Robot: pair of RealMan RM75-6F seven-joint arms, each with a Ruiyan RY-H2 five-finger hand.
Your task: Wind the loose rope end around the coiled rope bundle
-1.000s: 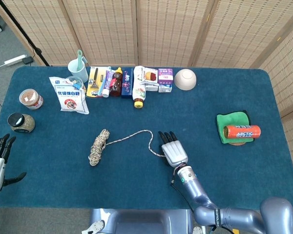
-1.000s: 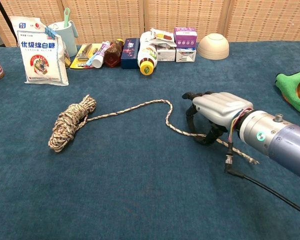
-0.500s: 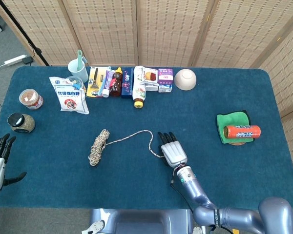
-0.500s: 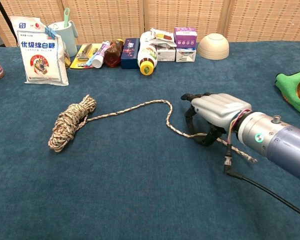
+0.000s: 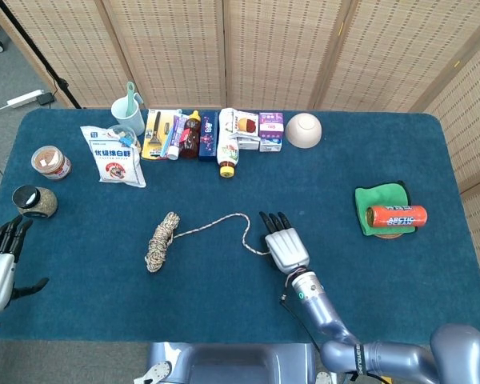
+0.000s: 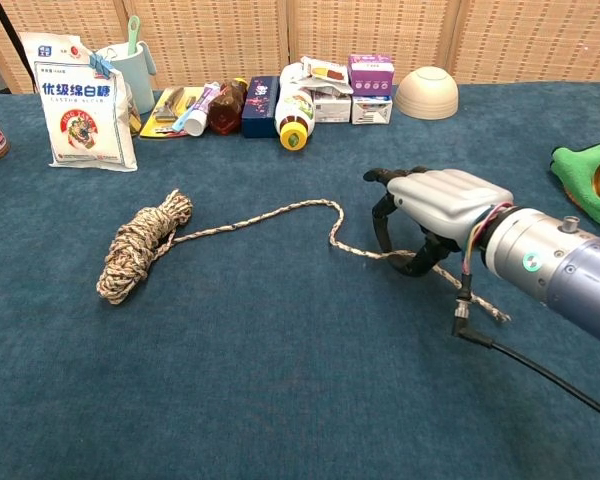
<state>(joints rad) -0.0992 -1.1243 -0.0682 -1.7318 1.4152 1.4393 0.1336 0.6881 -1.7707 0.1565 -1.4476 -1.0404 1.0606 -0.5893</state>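
Rope end (image 6: 365,252) lies under the right hand (image 6: 430,215), whose fingers curl onto it; whether it is gripped, I cannot tell. Next: carry it to the bundle (image 6: 143,243).

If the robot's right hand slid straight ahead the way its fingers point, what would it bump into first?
Probably the white bottle lying in the far row. The right hand points up-table, slightly left, over bare cloth first. The rope loops just left of that line, so depth leaves some doubt.

Rough braided rope (image 6: 270,213), matt tablecloth (image 6: 280,380)
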